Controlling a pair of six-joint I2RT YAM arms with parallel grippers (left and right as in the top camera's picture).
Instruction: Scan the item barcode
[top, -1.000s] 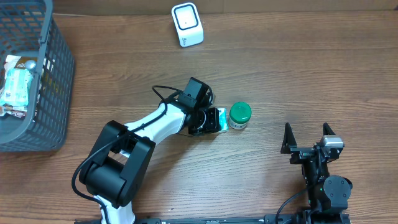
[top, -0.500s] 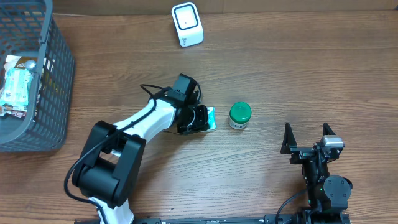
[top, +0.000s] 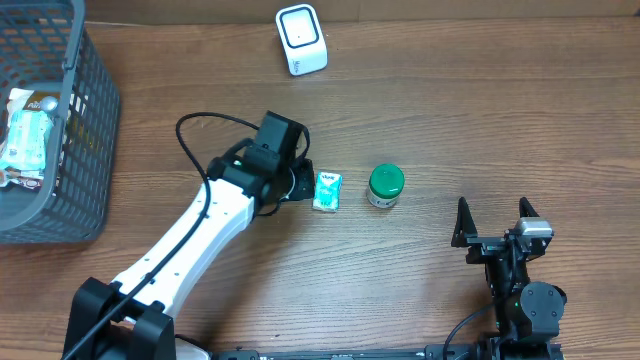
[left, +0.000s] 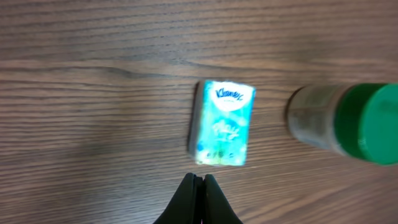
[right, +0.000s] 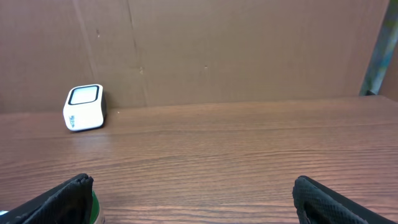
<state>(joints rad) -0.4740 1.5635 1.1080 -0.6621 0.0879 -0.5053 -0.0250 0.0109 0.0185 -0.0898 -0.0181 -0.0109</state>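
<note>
left gripper (left: 198, 186): sitting pinched shut, empty, just short of pack (left: 222, 122) | right gripper (top: 494, 208): idling, jaws wide apart | pack: lying flat on table (top: 500, 100), beside jar (top: 385, 185), not touching | handling: likely proving light, soft, slippery-wrapped; pinching gently across long edges looking safest

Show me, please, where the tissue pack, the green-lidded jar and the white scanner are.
tissue pack (left: 222, 124), left wrist view, middle of its printed face.
green-lidded jar (top: 386, 181), overhead view, centre of the green lid.
white scanner (top: 300, 30), overhead view, middle of its upper face.
</note>
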